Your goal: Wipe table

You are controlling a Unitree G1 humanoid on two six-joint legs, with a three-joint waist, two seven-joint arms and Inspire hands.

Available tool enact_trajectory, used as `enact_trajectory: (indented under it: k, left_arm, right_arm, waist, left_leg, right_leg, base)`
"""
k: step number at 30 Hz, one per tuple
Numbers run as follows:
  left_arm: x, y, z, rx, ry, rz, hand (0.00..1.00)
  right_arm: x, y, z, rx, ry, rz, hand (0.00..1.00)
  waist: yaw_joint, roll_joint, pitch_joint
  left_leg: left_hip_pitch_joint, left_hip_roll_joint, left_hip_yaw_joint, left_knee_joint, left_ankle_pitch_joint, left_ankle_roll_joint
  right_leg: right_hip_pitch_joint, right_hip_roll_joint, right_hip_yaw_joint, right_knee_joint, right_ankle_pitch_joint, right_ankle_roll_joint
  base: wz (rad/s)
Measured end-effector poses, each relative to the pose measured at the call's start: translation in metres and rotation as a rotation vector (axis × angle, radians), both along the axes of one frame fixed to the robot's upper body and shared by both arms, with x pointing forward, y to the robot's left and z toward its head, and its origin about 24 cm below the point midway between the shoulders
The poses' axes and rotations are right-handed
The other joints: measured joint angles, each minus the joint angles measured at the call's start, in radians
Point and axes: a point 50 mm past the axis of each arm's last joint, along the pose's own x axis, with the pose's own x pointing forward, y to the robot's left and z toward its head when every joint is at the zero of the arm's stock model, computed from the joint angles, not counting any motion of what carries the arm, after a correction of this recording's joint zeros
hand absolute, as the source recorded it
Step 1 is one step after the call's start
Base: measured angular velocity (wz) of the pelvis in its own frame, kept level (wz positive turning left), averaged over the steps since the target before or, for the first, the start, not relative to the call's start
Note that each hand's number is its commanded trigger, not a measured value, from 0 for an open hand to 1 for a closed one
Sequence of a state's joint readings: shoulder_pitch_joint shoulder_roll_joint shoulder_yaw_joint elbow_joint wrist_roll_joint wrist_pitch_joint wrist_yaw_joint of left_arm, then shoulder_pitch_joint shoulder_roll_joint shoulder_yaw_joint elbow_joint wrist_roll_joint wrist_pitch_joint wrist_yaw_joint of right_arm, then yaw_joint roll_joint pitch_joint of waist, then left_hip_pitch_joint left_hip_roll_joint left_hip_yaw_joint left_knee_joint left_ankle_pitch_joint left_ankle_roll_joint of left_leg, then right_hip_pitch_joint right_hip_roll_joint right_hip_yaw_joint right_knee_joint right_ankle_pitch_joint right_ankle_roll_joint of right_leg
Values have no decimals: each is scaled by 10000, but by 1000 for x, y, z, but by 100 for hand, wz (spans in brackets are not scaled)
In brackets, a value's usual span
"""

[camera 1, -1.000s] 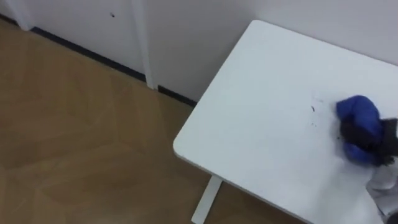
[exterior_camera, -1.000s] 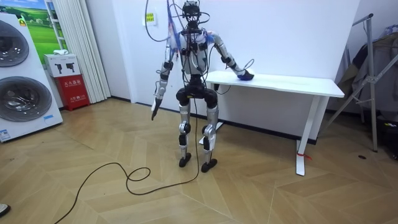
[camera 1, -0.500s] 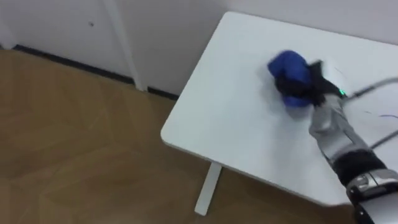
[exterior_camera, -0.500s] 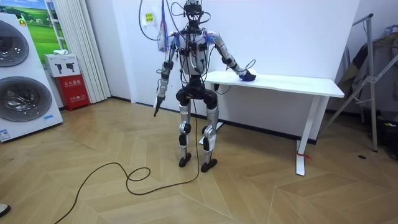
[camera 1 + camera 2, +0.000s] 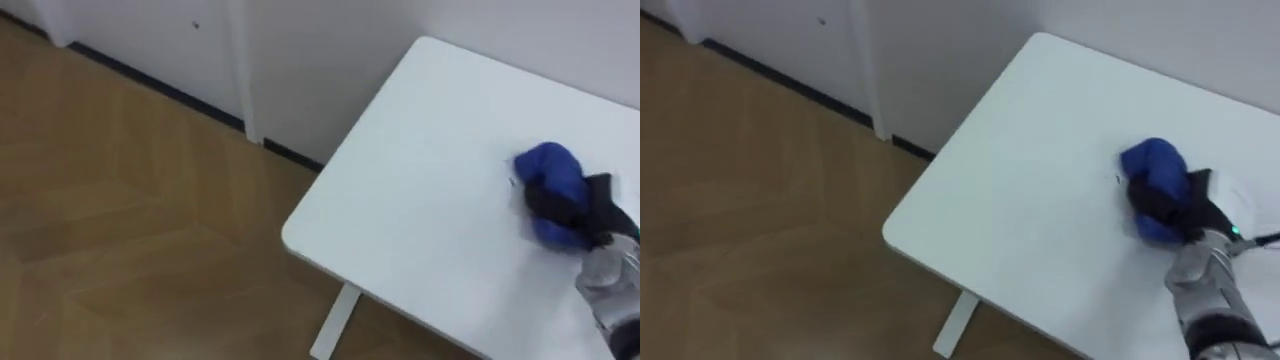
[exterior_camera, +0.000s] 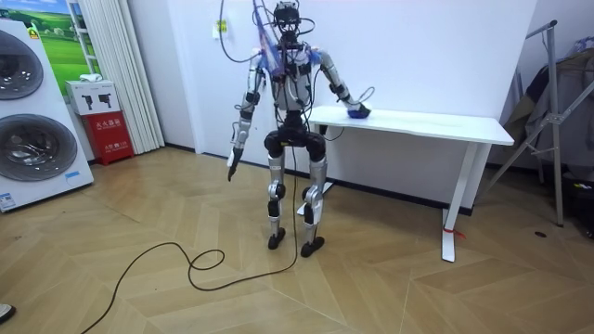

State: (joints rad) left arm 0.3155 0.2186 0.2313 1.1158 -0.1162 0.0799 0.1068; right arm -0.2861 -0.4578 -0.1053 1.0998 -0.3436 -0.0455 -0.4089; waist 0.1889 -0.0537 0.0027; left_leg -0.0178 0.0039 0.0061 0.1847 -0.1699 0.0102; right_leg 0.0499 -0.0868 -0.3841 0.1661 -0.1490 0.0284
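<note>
A bunched blue cloth [image 5: 551, 182] lies on the white table [image 5: 420, 200], toward its right side in the eye views. My right hand [image 5: 580, 210] lies over the cloth with its dark fingers curled round it [image 5: 1175, 205]. In the room view I stand at the left end of the table [image 6: 436, 125], right arm stretched out to the cloth [image 6: 358, 113]. My left hand [image 6: 233, 160] hangs at my side, fingers loosely straight.
The table's near corner [image 5: 290, 238] overhangs wooden floor [image 5: 120, 220], with a white table leg [image 5: 335, 320] below it. A white wall with a dark skirting [image 5: 150, 85] runs behind. Washing machines [image 6: 32, 121] stand at the room view's left, a rack [image 6: 557, 111] at its right.
My right hand has slid the blue cloth across the tabletop toward the table's left end and partly back. The head camera has shifted between frames. My left arm swung slightly.
</note>
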Motion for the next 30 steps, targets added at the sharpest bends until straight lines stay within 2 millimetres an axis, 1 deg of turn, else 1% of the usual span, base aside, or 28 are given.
enact_trajectory:
  k: [2,4,5,6,7,8,9,10,11,12,13,14,15,16,17,18,19,20,21,22,23,24,25,26,27,28,29,30]
  left_arm:
    - [5,0,0,37,-182,-78,0]
    - [11,0,1,60,-326,-295,0]
    - [15,-4,-1,32,-353,-457,0]
    - [18,-8,-3,-89,-336,-627,0]
    - [19,-11,-4,-171,-274,-673,0]
    - [21,-14,-5,-327,-129,-877,0]
    - [23,-17,-6,-434,-51,-995,0]
    - [25,-18,-7,-492,4,-1113,0]
    - [32,-20,-9,-603,-59,-1268,0]
    - [41,-22,-10,-678,-124,-1434,0]
    - [45,-23,-10,-697,-185,-1533,0]
    - [50,-26,-11,-799,-205,-1736,0]
    - [51,-28,-11,-846,-292,-1788,0]
    - [52,-28,-11,-816,-341,-1802,0]
    - [52,-28,-11,-694,-297,-1780,0]
    - [48,-27,-11,-575,-129,-1695,0]
    - [47,-27,-11,-504,-61,-1672,0]
    - [46,-26,-11,-448,-14,-1673,0]
    - [46,-25,-11,-419,-24,-1636,0]
    - [49,-22,-10,-355,-89,-1633,0]
    - [55,-15,-7,-136,-245,-1646,0]
    - [62,-4,-3,154,-405,-1687,0]
    - [65,1,-1,294,-469,-1735,0]
    - [72,12,4,618,-700,-1821,0]
    - [79,25,11,1044,-1020,-1958,0]
    - [80,28,13,1219,-1119,-1947,0]
    - [80,29,13,1348,-1262,-1851,0]
    - [75,26,12,1246,-1176,-1815,0]
  right_arm:
    - [-9,-6,-3,-7,55,-472,100]
    - [-12,-7,-3,-21,14,-826,100]
    - [-6,-5,0,-8,-30,-903,100]
    - [8,6,4,1,-173,-602,100]
    - [18,15,7,19,-301,-326,100]
    - [41,43,14,255,-731,550,100]
    - [65,77,21,383,-1128,1708,100]
    - [76,94,27,358,-1261,2338,100]
    - [99,131,39,324,-1466,3769,100]
    - [115,164,51,158,-1608,5096,100]
    - [121,178,56,214,-1703,5579,100]
    - [128,197,62,287,-1787,6252,100]
    - [130,207,63,181,-1716,6789,100]
    - [131,209,64,57,-1680,6982,100]
    - [130,209,62,-72,-1547,7036,100]
    - [127,203,53,-241,-1076,6826,100]
    - [125,199,49,-333,-840,6688,100]
    - [121,192,40,-431,-443,6402,100]
    - [116,186,34,-483,-177,6180,100]
    - [113,180,30,-486,-164,6002,100]
    - [109,174,29,-523,-586,5844,100]
    - [106,167,26,-421,-673,5629,100]
    - [104,163,25,-409,-658,5538,100]
    - [100,154,23,-474,-573,5443,100]
    - [98,146,22,-556,-469,5426,100]
    - [97,142,22,-618,-411,5413,100]
    - [96,133,26,-831,-368,5365,100]
    - [93,122,27,-1072,-229,5197,100]
  waist:
    - [-121,58,-12]
    - [-217,125,-18]
    - [-113,180,-35]
    - [87,236,-48]
    - [161,288,-55]
    - [190,351,-64]
    - [353,413,-66]
    - [511,445,-50]
    - [854,524,-1]
    - [1180,553,88]
    - [1376,582,119]
    - [1813,688,192]
    - [2321,742,164]
    - [2507,794,180]
    - [2793,752,163]
    - [2920,712,166]
    - [2921,681,158]
    - [2938,579,128]
    - [2958,569,117]
    - [2922,567,118]
    - [2775,475,98]
    - [2721,365,69]
    - [2625,320,47]
    - [2468,250,67]
    - [2431,3,15]
    - [2412,-28,-22]
    - [2427,100,-66]
    - [2238,161,-99]
  left_leg:
    - [113,30,168,-31,-82,33]
    - [113,88,323,62,-116,22]
    - [98,140,485,76,-136,-2]
    - [93,213,793,102,-140,-16]
    - [53,256,925,138,-142,-20]
    - [-98,328,1066,240,-135,-38]
    - [-163,405,1212,327,-109,-78]
    - [-175,444,1311,404,-91,-101]
    - [-247,522,1457,575,-117,-126]
    - [-273,570,1531,761,-201,-169]
    - [-299,594,1533,863,-237,-175]
    - [-266,715,1546,1087,-374,-188]
    - [-254,821,1612,1230,-508,-164]
    - [-280,921,1630,1265,-562,-164]
    - [-422,983,1674,1445,-633,-175]
    - [-418,1004,1788,1624,-670,-183]
    - [-441,1031,1772,1715,-688,-201]
    - [-564,1148,1735,1867,-739,-288]
    - [-758,1412,1603,2113,-819,-454]
    - [-898,1572,1456,2270,-864,-566]
    - [-1148,1912,1193,2489,-889,-825]
    - [-1226,2267,1021,2572,-884,-1151]
    - [-1273,2450,870,2641,-888,-1320]
    - [-1291,2811,577,2689,-848,-1732]
    - [-1243,3245,512,2622,-744,-2192]
    - [-1205,3447,547,2593,-673,-2396]
    - [-1086,4092,519,2548,-446,-2448]
    - [-1087,4485,520,2335,148,-1914]
  right_leg:
    - [12,22,214,2,1,-1]
    - [-17,36,284,44,36,-46]
    - [-144,65,453,98,77,-83]
    - [-379,104,755,273,105,-131]
    - [-498,131,859,328,126,-167]
    - [-705,175,961,405,170,-238]
    - [-912,231,1084,481,207,-316]
    - [-1028,238,1119,598,198,-359]
    - [-1277,186,1078,954,127,-458]
    - [-1510,115,1022,1306,-8,-541]
    - [-1558,84,988,1469,-96,-566]
    - [-1595,-28,720,1813,-240,-553]
    - [-1686,-152,487,2211,-352,-443]
    - [-1764,-210,343,2531,-412,-268]
    - [-1970,-809,-102,3762,-791,-76]
    - [-2109,-1794,-244,4871,-1163,101]
    - [-2105,-2256,-187,5159,-1258,191]
    - [-2072,-3006,106,5236,-1224,289]
    - [-2013,-3440,321,4749,-988,441]
    - [-1919,-3559,297,4351,-800,515]
    - [-1685,-3701,241,3469,-296,568]
    - [-1393,-3698,171,2620,332,602]
    - [-1202,-3642,59,2267,615,667]
    - [-869,-3421,-49,1847,1025,844]
    - [-904,-3058,-59,1829,1260,926]
    - [-910,-2875,-183,1996,727,1515]
    - [-1039,-2329,-210,2522,7,1832]
    - [-1399,-2003,-322,3257,-457,1422]
  base:
    - [-47]
    - [-37]
    - [-54]
    - [-66]
    - [-66]
    - [-48]
    - [-43]
    - [-41]
    - [-41]
    - [-26]
    - [-6]
    - [6]
    - [4]
    - [8]
    - [27]
    - [43]
    - [50]
    - [32]
    - [20]
    - [18]
    - [18]
    - [21]
    - [22]
    - [16]
    - [0]
    - [-41]
    - [-41]
    - [-31]
